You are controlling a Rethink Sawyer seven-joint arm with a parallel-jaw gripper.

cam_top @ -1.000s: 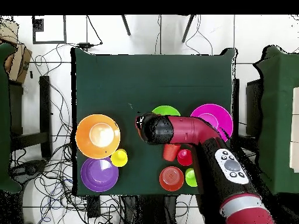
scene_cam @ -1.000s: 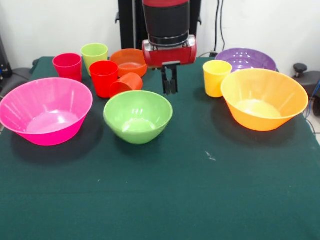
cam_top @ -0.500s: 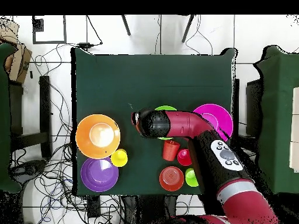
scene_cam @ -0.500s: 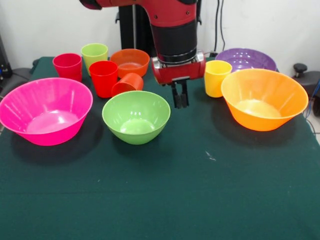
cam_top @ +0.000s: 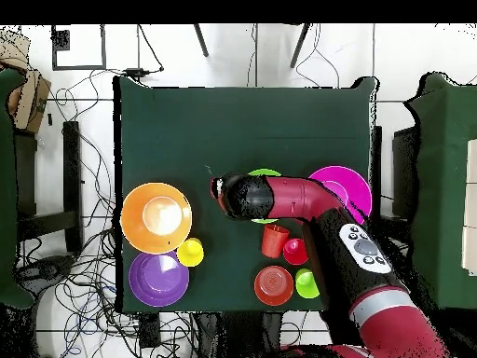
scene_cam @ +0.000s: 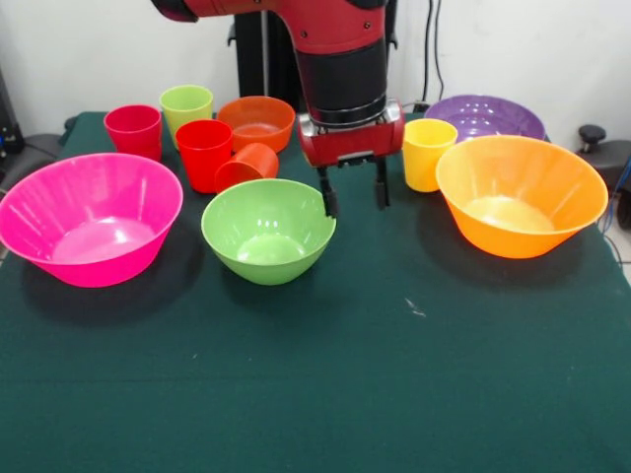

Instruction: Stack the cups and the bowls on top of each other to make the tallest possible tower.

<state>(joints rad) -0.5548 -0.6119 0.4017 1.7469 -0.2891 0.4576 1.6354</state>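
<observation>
Green bowl is straddled at its rim by the gripper. Its jaws are spread apart, presumably for a rim grasp.

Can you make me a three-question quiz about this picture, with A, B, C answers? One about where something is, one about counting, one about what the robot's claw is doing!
1. Where is the yellow plastic cup?
A. Inside the big pink plastic bowl
B. Between the robot's gripper and the big orange-yellow plastic bowl
C. On the floor

2. How many bowls are on the green table?
A. Two
B. Nine
C. Five

3. What is the gripper doing?
A. Open, at the rim of the round green plastic bowl
B. Squeezing a cup
C. Holding a spoon

Answers:
1. B: it stands on the cloth between them.
2. C: pink, green, orange-yellow, purple and small orange-red.
3. A: its two fingers are spread apart and empty.
</observation>
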